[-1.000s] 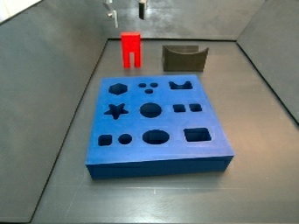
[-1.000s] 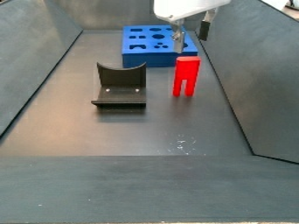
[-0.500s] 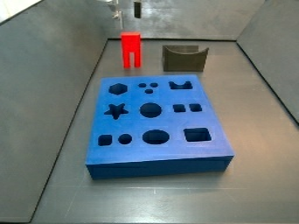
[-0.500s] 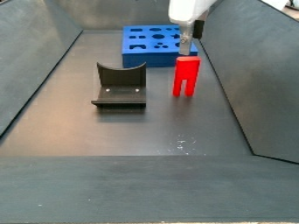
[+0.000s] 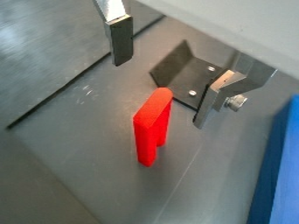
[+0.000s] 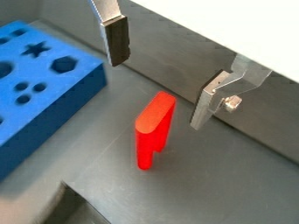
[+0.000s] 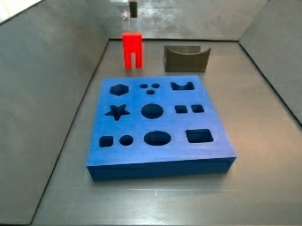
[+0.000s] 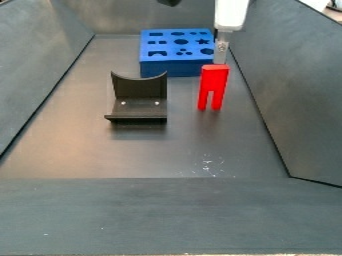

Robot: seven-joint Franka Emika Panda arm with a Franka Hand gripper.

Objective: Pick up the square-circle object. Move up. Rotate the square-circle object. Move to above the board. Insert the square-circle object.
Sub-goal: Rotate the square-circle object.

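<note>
While you look across the views, you count one square-circle object [image 7: 132,48], one board [image 7: 156,125], one dark notched holder [image 8: 136,98] and one gripper [image 5: 162,62]. The red square-circle object stands upright on the floor, its two legs down, apart from the blue board and beside the holder. In both wrist views you see the gripper's fingers [image 6: 115,39] spread wide with nothing between them; the block sits below the gap between them, touching neither pad. In a side view the gripper [image 8: 223,42] hangs just above the block's top. The board lies flat, its shaped cut-outs all unfilled.
</note>
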